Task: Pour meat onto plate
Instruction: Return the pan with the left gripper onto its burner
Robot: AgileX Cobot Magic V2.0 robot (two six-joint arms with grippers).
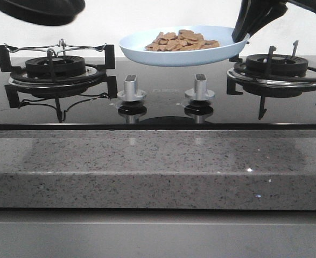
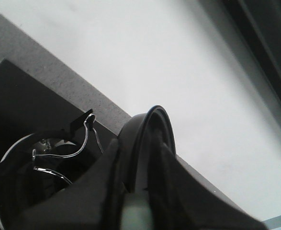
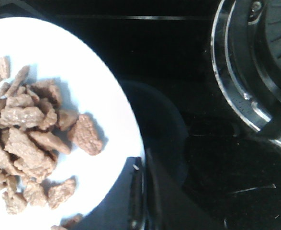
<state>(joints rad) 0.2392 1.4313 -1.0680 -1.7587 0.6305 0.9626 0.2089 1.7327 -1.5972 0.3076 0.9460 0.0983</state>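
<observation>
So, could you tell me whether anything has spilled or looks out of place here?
Nothing looks spilled. The meat is heaped on the plate, which the right pincer holds by its rim, roughly level above the stove top. The black pan is up in the left pincer.

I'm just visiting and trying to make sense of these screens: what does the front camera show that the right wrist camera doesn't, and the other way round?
Only the front view shows the two silver stove knobs, the left burner, the speckled grey counter and the black frying pan held high.

Only the right wrist view shows the individual reddish-brown meat chunks from above.

Both show the meat on the pale-blue round plate, the right gripper holding its rim, and the right burner.
</observation>
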